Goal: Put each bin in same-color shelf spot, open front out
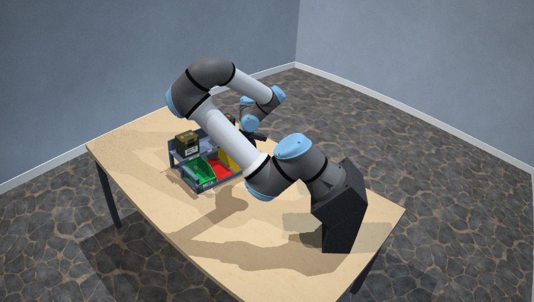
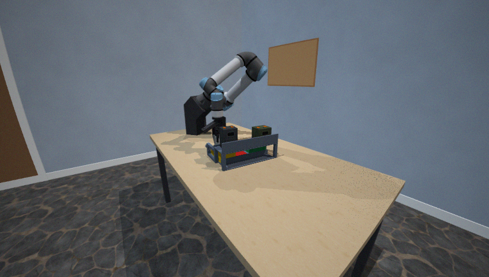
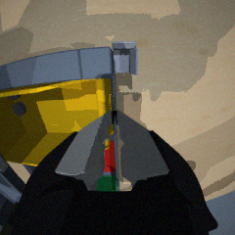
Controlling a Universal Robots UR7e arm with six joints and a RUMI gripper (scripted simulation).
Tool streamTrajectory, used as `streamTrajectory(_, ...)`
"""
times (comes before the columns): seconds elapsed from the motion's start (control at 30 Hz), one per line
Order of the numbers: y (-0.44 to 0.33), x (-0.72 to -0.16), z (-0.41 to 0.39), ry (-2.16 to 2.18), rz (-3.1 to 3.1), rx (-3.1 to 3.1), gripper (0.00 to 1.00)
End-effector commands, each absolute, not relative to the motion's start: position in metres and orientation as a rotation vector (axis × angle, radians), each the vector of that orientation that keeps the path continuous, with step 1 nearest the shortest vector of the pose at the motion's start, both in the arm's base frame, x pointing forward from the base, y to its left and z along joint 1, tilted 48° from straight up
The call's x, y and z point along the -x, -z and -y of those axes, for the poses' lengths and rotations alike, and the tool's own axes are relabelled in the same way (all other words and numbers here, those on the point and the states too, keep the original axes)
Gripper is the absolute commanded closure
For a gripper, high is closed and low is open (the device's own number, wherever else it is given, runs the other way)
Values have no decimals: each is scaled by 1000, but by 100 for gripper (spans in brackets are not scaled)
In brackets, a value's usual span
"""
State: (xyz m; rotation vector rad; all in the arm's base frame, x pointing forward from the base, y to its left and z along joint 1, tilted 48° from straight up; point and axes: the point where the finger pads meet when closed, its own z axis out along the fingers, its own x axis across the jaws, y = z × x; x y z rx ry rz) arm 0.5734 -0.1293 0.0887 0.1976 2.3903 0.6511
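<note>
Shows claw (image 1: pixel 253 142) (image 2: pixel 217 139) (image 3: pixel 115 111) closed, at centre of wrist view, beside yellow bin (image 1: pixel 227 158) (image 2: pixel 226 155) (image 3: pixel 69 110) at left. In top view, shows green bin (image 1: pixel 201 170) (image 2: pixel 257 149) in shelf (image 1: pixel 171 160) (image 2: pixel 250 143) (image 3: pixel 54 69), left of centre, leftward of red patch (image 1: pixel 219 168) (image 2: pixel 240 153) (image 3: pixel 110 158).

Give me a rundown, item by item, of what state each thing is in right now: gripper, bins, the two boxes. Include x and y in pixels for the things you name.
Gripper (image 1: pixel 251 143) (image 2: pixel 217 143) (image 3: pixel 115 111): shut, fingertips together at the shelf's end.
Green bin (image 1: pixel 200 171) (image 2: pixel 257 149): in the shelf, with a part inside.
Yellow bin (image 1: pixel 229 160) (image 2: pixel 226 156) (image 3: pixel 73 110): in the shelf, with dark parts inside.
Olive box (image 1: pixel 187 143) (image 2: pixel 261 131): upright on the upper board.
Dark box (image 1: pixel 230 119) (image 2: pixel 228 134): upright.
</note>
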Motion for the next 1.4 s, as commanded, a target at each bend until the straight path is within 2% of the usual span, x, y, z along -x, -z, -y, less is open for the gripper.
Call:
streamTrajectory(0.0, -89, -573, 130, -650, -2390, -198, 100)
streamTrajectory(1.37, -99, -538, 137, -650, -2390, -198, 100)
